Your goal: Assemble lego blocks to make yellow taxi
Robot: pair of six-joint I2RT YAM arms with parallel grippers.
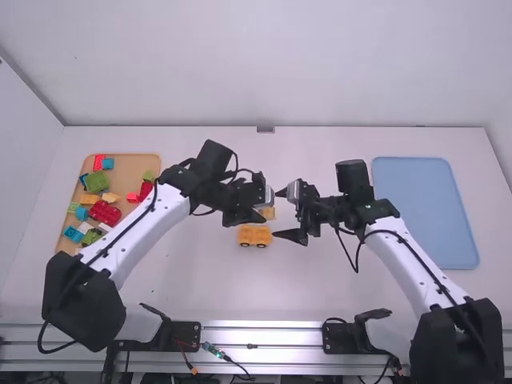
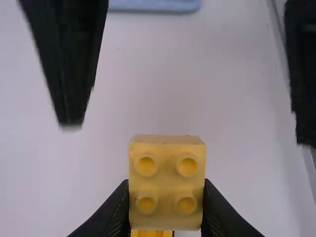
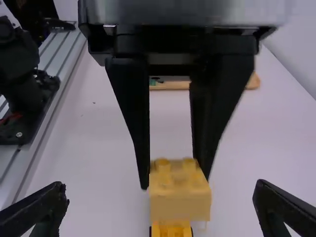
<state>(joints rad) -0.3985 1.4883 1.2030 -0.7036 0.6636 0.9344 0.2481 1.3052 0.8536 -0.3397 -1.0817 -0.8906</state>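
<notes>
White table [image 1: 208,288] beneath; yellow block [image 2: 167,173] between left fingers [image 1: 254,216].

A plain white back wall [image 1: 264,64] rises behind the far edge of the white table [image 1: 192,308]. On the left, a side wall [image 1: 20,152] runs along the table, meeting the back wall at a slanting dark seam; on the right, another pale wall [image 1: 501,136] stands beside the table's edge. A small grey fitting [image 1: 265,130] sits near the middle of the far edge. Along the near edge lies a silvery metal rail [image 1: 260,325], its lengthwise grooves visible in the right wrist view too. The light is soft and fairly even across the tabletop.
</notes>
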